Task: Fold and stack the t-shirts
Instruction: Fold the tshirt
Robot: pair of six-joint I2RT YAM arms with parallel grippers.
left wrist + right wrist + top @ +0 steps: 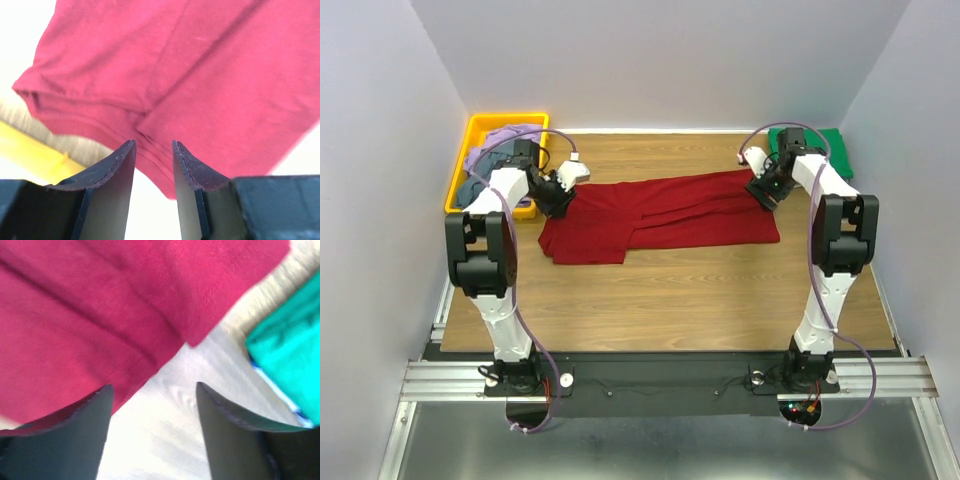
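Bright, even top view; blurred, washed-out, overexposed wrist views.

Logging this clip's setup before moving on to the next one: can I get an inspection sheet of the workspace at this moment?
Surface: wooden table, nothing spilled.
Job's things: dark red t-shirt partly folded mid-table; green t-shirt folded, far right corner; lavender t-shirt and grey-blue t-shirt heaped in the yellow tray.
Clutter: yellow tray, far left; nothing else seen.
Hands: left hand open, empty, at red shirt's left end; right hand open, empty, at its right end.
Cables: purple cables loop along both arms.
Surroundings: pale walls on three sides; metal rail at near edge.
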